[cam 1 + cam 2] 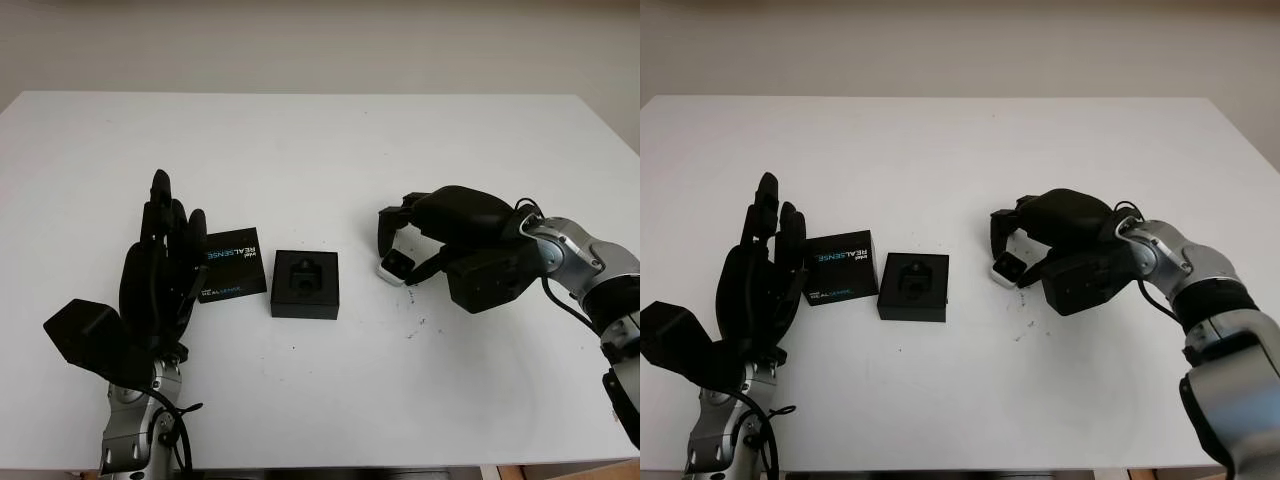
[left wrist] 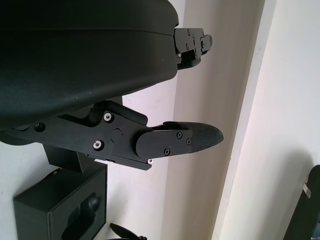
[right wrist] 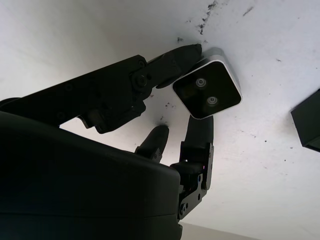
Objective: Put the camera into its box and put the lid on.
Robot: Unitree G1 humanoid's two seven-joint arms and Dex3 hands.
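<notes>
Right hand (image 1: 405, 245), centre-right, fingers (image 3: 180, 55) pinching the small camera (image 3: 207, 90) by its edges; rigid, light, lens fragile. Left hand (image 1: 160, 265) open beside lid (image 1: 230, 262).

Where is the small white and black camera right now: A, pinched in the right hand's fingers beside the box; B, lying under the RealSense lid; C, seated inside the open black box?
A: the right hand grips the camera away from the empty box.
</notes>
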